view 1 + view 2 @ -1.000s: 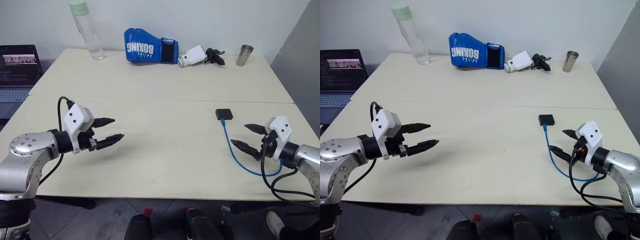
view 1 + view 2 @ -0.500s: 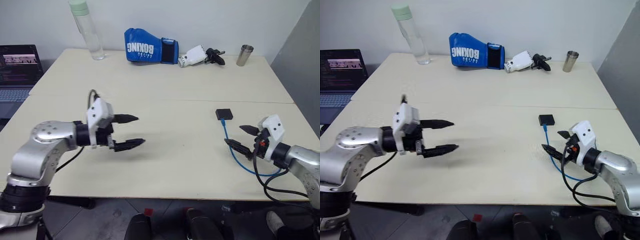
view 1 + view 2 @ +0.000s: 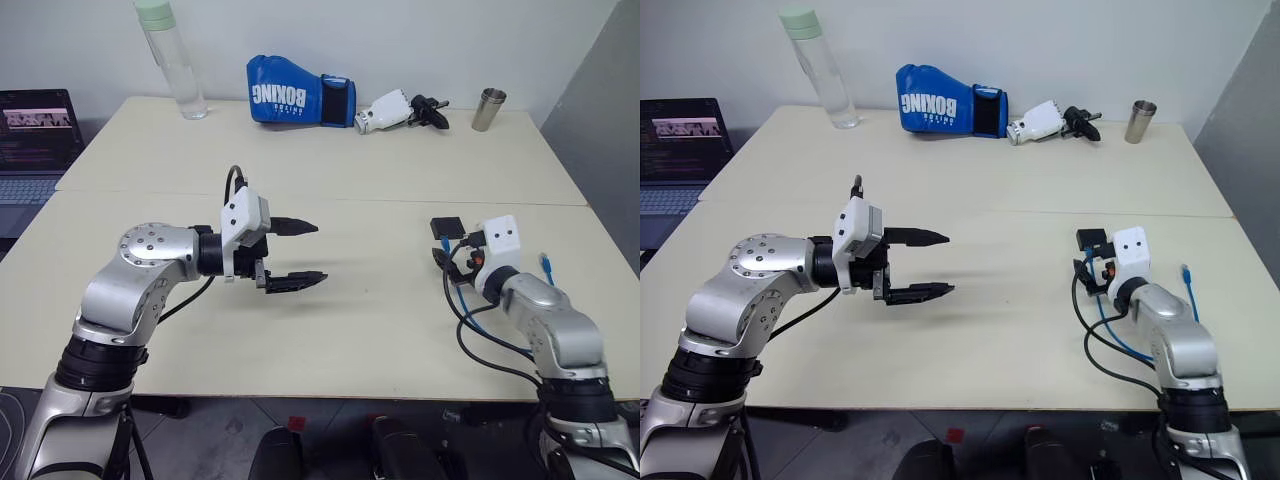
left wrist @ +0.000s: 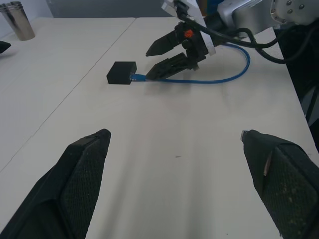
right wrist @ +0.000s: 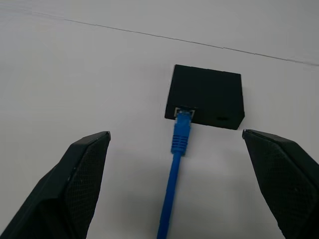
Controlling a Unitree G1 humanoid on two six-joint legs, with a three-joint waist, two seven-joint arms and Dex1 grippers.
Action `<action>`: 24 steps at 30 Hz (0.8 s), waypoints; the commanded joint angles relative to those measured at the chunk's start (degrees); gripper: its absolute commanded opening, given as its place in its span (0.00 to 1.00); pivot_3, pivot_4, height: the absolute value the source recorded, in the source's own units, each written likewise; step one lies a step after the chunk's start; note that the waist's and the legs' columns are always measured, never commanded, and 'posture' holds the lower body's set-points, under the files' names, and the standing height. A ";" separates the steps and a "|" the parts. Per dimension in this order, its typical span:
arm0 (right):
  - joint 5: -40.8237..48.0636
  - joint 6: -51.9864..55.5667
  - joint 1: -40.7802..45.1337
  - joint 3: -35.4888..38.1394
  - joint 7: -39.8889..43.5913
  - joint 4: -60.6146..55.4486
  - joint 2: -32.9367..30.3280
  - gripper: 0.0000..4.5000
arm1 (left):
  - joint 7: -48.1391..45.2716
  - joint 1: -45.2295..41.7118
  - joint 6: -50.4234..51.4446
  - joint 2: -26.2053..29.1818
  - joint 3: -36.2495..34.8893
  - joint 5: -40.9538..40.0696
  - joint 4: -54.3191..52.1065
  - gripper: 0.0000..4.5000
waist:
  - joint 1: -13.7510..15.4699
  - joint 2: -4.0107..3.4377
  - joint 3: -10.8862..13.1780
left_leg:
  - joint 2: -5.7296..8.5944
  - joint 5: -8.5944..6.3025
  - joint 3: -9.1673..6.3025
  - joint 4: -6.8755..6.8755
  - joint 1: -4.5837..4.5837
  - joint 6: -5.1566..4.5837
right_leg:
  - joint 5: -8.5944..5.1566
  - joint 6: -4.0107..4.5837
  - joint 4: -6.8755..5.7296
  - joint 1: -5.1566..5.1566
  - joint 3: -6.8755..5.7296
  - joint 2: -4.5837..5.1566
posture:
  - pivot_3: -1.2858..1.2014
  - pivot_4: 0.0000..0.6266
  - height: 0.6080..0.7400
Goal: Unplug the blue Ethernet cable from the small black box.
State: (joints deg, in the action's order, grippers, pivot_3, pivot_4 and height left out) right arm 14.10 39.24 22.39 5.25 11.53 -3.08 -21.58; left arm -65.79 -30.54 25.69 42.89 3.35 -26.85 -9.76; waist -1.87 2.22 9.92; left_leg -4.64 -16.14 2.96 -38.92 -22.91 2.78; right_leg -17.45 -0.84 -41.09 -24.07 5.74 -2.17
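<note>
Small black box [image 5: 205,96] flat on worktop [image 3: 360,180], blue Ethernet cable [image 5: 175,164] plugged into near edge. Right end effector [image 5: 179,184] spread, aimed at plug. Left end effector [image 3: 298,253] spread, mid-worktop, empty.

An office or lab workroom with plain white walls. Two pale tables [image 3: 330,170] sit pushed together. A laptop [image 3: 35,135] with an open screen is at 10 o'clock; a water bottle [image 3: 172,58], a blue boxing glove [image 3: 298,93] and a metal cup [image 3: 489,109] line the far edge.
</note>
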 commanded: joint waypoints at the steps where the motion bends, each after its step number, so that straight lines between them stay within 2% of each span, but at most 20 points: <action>1: -1.14 -2.79 2.46 1.22 -1.32 3.96 1.70 1.00 | -0.68 -1.55 -1.56 0.27 -0.78 0.56 0.56 0.99 | -0.01 0.00 0.00 | 0.00 0.00 -0.01 0.00 0.00 0.00 | 0.00 0.00 0.00 0.01 -0.01 0.00 | 0.52 0.24 1.00; 2: -1.27 -3.12 2.73 1.28 -1.38 4.85 2.09 1.00 | -0.74 -1.57 -1.66 0.32 -0.88 0.67 0.70 0.99 | -0.02 0.00 0.00 | 0.00 0.00 0.00 0.00 -0.01 0.00 | 0.00 0.00 0.00 0.00 0.00 0.00 | 0.52 0.24 1.00; 5: -2.34 -4.07 3.54 1.07 -2.47 7.76 3.54 0.89 | -0.68 -1.13 -1.83 0.47 -1.19 0.86 0.57 1.00 | -0.04 -0.01 0.00 | 0.00 0.00 0.00 0.00 -0.01 0.00 | 0.00 0.00 0.00 0.00 0.00 0.01 | 0.52 0.24 1.00; 12: -3.16 -4.89 3.55 0.50 -1.96 8.89 5.00 0.46 | -0.44 -0.81 -1.56 0.49 -1.87 0.49 0.59 1.00 | -0.08 -0.01 0.00 | -0.01 0.00 -0.02 0.00 0.00 0.00 | 0.00 0.00 -0.01 0.00 -0.01 0.00 | 0.52 0.24 1.00; 19: -4.47 -6.95 3.16 -0.33 0.64 9.78 3.16 0.06 | 0.04 -0.90 -0.87 -0.02 -2.42 -0.03 1.79 1.00 | -0.09 -0.02 0.00 | 0.00 0.00 -0.02 0.00 0.00 0.00 | 0.00 0.00 -0.01 0.01 -0.02 0.01 | 0.52 0.24 1.00; 20: -5.26 -7.93 2.79 -1.53 2.12 8.83 2.21 0.02 | 0.23 -0.89 -0.15 0.01 -2.64 -0.35 2.43 1.00 | -0.10 -0.02 0.00 | 0.00 0.00 -0.02 0.00 0.00 0.00 | 0.00 0.00 -0.01 0.01 -0.02 0.01 | 0.52 0.24 1.00; 24: -11.03 -15.66 0.42 -9.50 9.09 2.92 -3.52 0.02 | -0.12 -0.36 0.98 0.61 -3.34 -0.78 5.72 1.00 | -0.12 -0.03 0.01 | 0.01 -0.01 -0.02 0.01 -0.01 -0.01 | 0.00 0.00 0.00 0.00 -0.01 0.01 | 0.52 0.24 1.00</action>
State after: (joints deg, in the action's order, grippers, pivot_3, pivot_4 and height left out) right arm 6.64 29.75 23.53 -0.24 16.58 5.31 -22.28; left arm -65.66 -30.61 26.23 42.89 1.98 -26.69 -4.65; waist -1.99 2.19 9.93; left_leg -4.65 -16.15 2.93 -38.91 -22.92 2.76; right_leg -17.45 -0.84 -41.08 -24.08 5.70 -2.17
